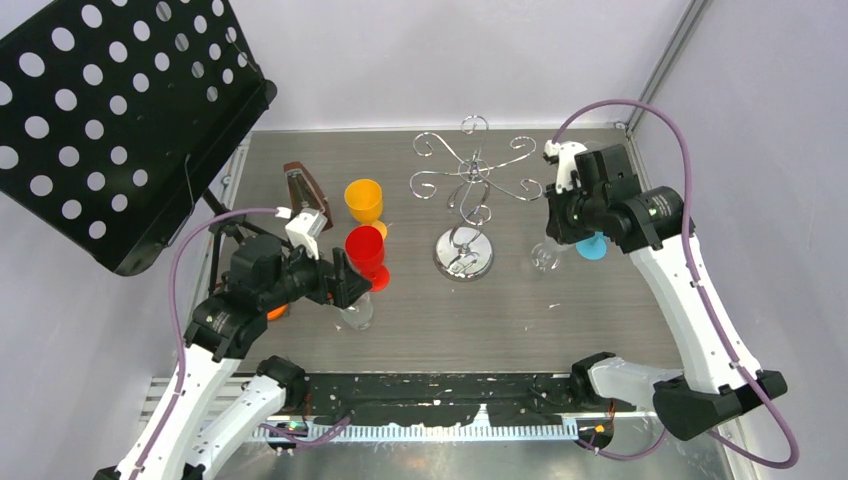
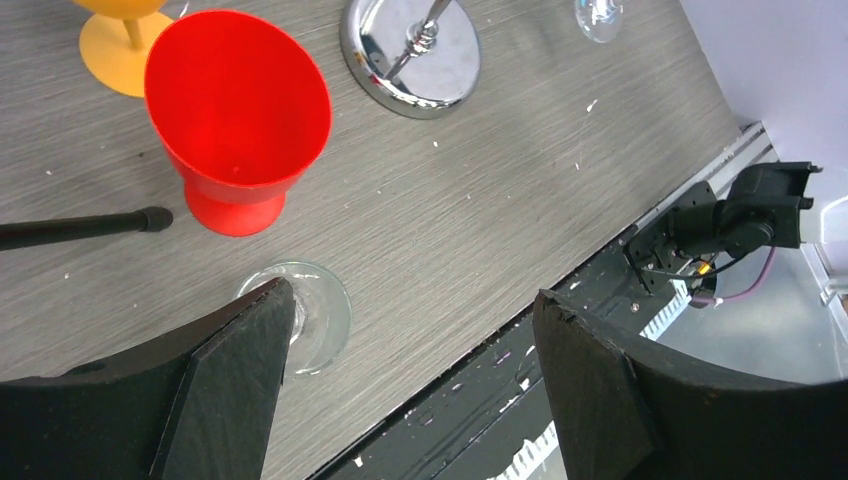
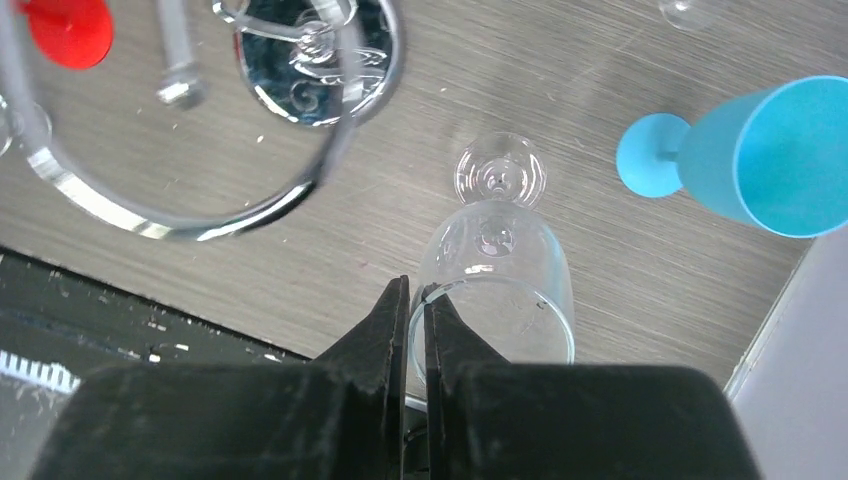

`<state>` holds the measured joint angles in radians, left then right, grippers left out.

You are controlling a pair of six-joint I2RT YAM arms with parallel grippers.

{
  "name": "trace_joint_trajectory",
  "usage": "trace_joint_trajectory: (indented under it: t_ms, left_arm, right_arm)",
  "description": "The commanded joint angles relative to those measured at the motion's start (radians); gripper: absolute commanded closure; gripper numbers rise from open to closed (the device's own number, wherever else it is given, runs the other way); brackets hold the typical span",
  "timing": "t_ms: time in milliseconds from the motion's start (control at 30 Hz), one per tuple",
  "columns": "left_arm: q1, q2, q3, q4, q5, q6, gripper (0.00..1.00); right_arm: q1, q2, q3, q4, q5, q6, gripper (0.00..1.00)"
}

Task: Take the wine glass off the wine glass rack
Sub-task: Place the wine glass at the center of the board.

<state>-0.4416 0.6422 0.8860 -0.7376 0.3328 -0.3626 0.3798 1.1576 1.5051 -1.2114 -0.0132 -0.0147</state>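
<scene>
Right gripper (image 3: 415,318): fingers (image 3: 378,335) drawn almost together, pinching the rim wall of the wine glass (image 3: 495,265). The glass is upright and clear of the wine glass rack (image 1: 468,185). It sits low over the surface (image 1: 450,320), right of the rack's mirrored base, with the blue cup (image 3: 760,150) just beside it. Cannot tell whether the foot touches down. Rack arms look bare from above.

Left gripper (image 2: 415,350): fingers spread wide, holding nothing, hovering by a second clear glass (image 2: 305,312) and the red cup (image 2: 240,120).

Risks, as I judge them:
- The grip is on a thin, slick edge only (little contact), so the glass may swing or slip if the arm jerks.
- Letting go before the foot sits flat would topple it, likely into the blue cup.
- A chrome scroll of the rack shows close beside the right wrist. A careless lift could catch it and rock the rack.
</scene>
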Motion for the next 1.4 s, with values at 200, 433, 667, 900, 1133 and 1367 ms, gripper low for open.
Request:
trace_joint_trajectory:
  t_ms: [200,433,667,900,1133,1367]
  left_arm:
    - [0.087,-0.012,-0.015,0.081,0.036,-0.02,0.13]
    - [0.093,-0.047,-0.04,0.083,0.022,-0.017,0.14]
    - [0.093,-0.058,-0.051,0.081,0.023,-0.019,0.13]
    - [0.093,-0.062,-0.058,0.082,0.031,-0.027,0.13]
    - [0.093,-0.068,-0.068,0.089,0.044,-0.033,0.14]
    - [0.093,-0.067,-0.071,0.089,0.046,-0.033,0.14]
  right_arm:
    - [-0.163,0.107,0.049,0.161,0.027,0.014,0.94]
    - [-0.186,0.241,0.148,0.167,0.036,0.013,0.94]
    - [-0.219,0.319,0.209,0.159,0.027,0.008,0.94]
    - [-0.267,0.354,0.183,0.196,-0.079,0.014,0.94]
    - [-0.284,0.397,0.177,0.216,-0.078,0.014,0.94]
    - [-0.293,0.437,0.187,0.216,-0.055,0.015,0.94]
